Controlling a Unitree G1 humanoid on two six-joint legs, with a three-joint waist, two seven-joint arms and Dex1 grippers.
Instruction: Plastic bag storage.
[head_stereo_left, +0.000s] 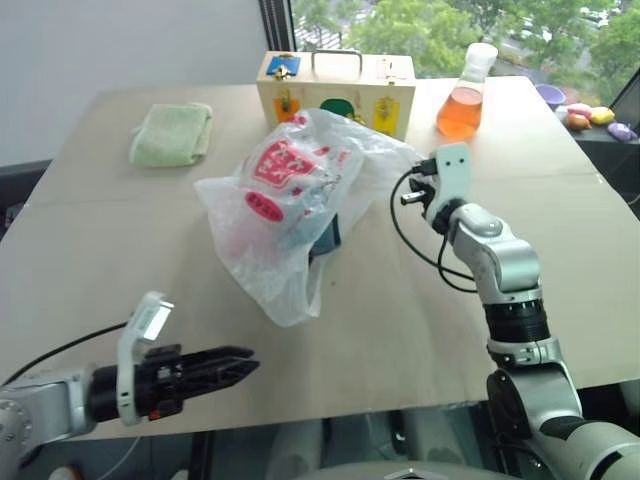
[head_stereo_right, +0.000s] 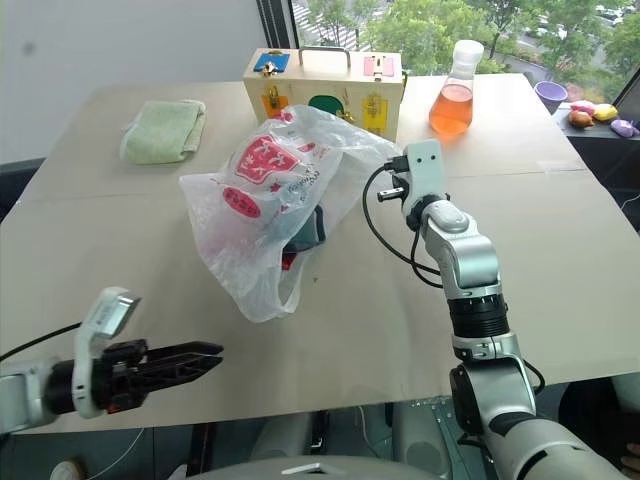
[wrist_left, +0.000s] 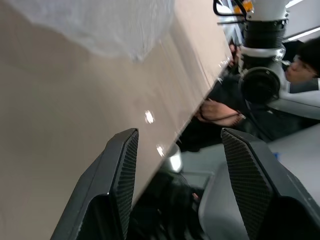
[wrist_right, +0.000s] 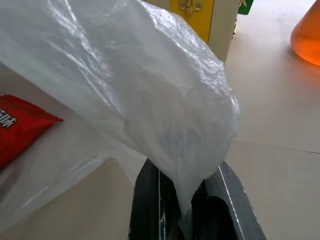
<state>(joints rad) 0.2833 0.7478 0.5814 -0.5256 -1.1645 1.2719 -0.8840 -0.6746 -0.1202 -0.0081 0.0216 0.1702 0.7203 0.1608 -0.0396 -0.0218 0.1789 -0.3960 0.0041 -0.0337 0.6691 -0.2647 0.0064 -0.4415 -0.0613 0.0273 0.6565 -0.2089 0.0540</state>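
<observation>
- Across the pale wooden worktop (head_stereo_left: 90, 250), the large crinkly translucent white thin-film plastic bag (head_stereo_left: 295, 205) with red and pink print is the landmark; it lies in a loose heap at the middle, just in front of the light wooden box (head_stereo_left: 335, 92) with coloured latches, which stands on the far side of the bag.
- Lengthwise, the bag runs slantwise, from a high puffed corner near the box down to a flat tail that points towards the worktop's near edge.
- At the bag's high corner, on the side away from the folded green cloth (head_stereo_left: 172, 133), the right claw (wrist_right: 187, 212) is clamped on a pinch of the film, which spills upward out of its black fingers.
- Well apart from the bag's tail, just inside the near edge, the left claw (head_stereo_left: 240, 366) hangs with its fingers spread and nothing between them; it points roughly level, towards the bag.
- My reading: the right arm is plainly the nearer one and already has the bag; the left must travel forward to the tail to help gather or fold it.
- Inside the bag, a small shiny red snack packet (wrist_right: 17, 131) shows through the film, so it could slide about as the bag is lifted.
</observation>
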